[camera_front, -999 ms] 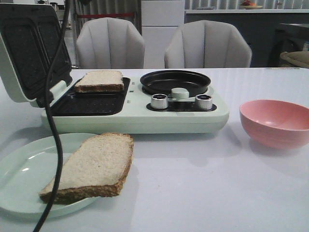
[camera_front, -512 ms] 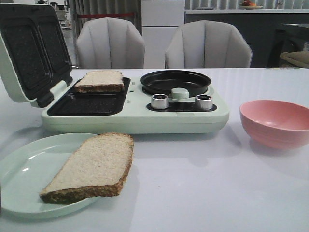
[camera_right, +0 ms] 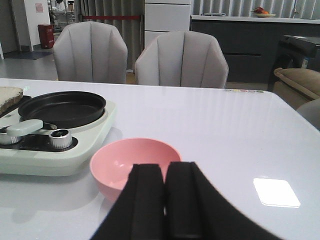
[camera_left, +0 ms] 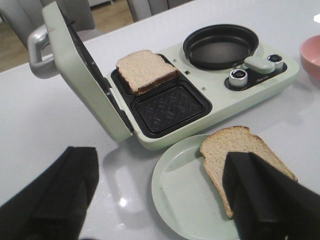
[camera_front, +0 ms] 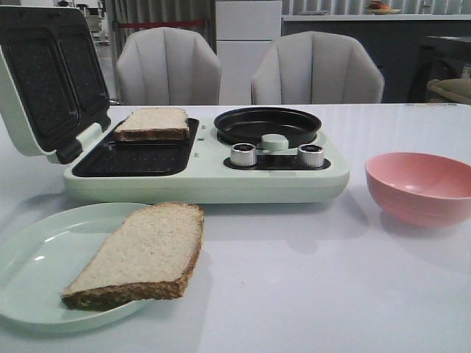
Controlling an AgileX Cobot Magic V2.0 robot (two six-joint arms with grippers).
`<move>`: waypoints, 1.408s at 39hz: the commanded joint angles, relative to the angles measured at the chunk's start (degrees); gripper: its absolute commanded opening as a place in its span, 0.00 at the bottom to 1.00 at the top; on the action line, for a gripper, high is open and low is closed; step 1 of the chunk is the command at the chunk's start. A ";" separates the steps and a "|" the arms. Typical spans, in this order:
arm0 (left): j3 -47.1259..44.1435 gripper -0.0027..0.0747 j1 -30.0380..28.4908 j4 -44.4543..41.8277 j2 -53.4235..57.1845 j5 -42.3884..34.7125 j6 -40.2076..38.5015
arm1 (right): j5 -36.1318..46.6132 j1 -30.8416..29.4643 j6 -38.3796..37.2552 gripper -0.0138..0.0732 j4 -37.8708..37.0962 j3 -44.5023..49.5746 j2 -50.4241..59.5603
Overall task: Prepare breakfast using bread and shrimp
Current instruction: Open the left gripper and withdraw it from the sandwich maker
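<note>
One slice of bread (camera_front: 140, 254) lies on a pale green plate (camera_front: 40, 254) at the front left. A second slice of bread (camera_front: 152, 123) rests in the far compartment of the open sandwich maker (camera_front: 221, 176). In the left wrist view my left gripper (camera_left: 161, 157) hangs open above the plate (camera_left: 180, 190), one of its fingers (camera_left: 265, 195) over the bread (camera_left: 235, 147) lying there, nothing held. My right gripper (camera_right: 164, 167) is closed on something, just in front of the pink bowl (camera_right: 120, 162). The shrimp is out of view. Neither gripper shows in the front view.
The maker's lid (camera_front: 44, 81) stands raised on the left, with a black round pan (camera_front: 266, 123) and two knobs (camera_front: 243, 154) on its right half. The pink bowl (camera_front: 421, 187) sits at the right. Two grey chairs (camera_front: 316, 70) stand behind the table.
A black cable that hung across the left of the front view a few seconds ago has gone out of view. Bread, plate and bowl have not moved.
</note>
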State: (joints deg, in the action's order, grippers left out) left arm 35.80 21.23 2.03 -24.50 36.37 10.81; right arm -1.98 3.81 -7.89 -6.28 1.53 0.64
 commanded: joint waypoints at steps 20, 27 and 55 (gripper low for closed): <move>-12.13 0.55 0.01 5.26 19.88 -6.56 -0.03 | 5.02 -0.22 0.14 0.33 -0.50 -0.96 1.19; -12.35 0.50 0.01 5.26 19.98 -7.49 -0.03 | 5.03 -0.22 0.14 0.33 -0.71 -0.96 1.19; -12.35 0.33 0.06 5.26 19.98 -7.60 -0.03 | 8.26 -0.22 -0.93 0.33 -3.54 -13.31 -3.77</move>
State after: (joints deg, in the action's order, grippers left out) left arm 22.00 21.23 6.39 -3.75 33.62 10.89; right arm 8.52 3.81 -8.50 -11.51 -5.36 0.00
